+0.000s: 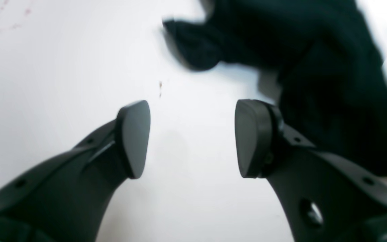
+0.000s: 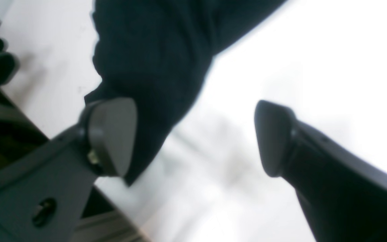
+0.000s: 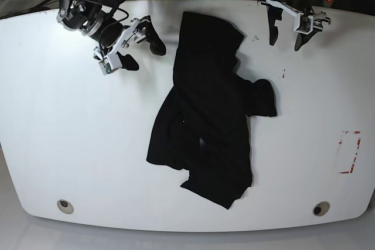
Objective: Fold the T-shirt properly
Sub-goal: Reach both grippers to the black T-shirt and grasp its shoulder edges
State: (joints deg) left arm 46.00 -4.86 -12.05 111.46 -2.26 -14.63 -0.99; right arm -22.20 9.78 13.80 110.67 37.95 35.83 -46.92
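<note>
Base view, left to right. Right claw [image 3: 145, 55]: upper left of the frame, open, fingers spread, nothing between them. It sits near the shirt's upper end, not touching. The round grommet [image 3: 65, 206] is in the table [image 3: 82, 139], lower left.

T-shirt [image 3: 214, 100]: black, mid-frame, lying on the white table, running from top centre down to bottom centre. Not a neat rectangle: one flap juts out lower left, another to the right at mid-height, bottom edge uneven. Small purplish patch [image 3: 201, 142] shows in the lower half.

Left claw [image 3: 287, 38]: upper right, open, empty, apart from the cloth. Its wrist view shows bare white surface between the fingers. Red marks [image 3: 350, 151] on the table at far right; second grommet [image 3: 321, 208] lower right.
</note>
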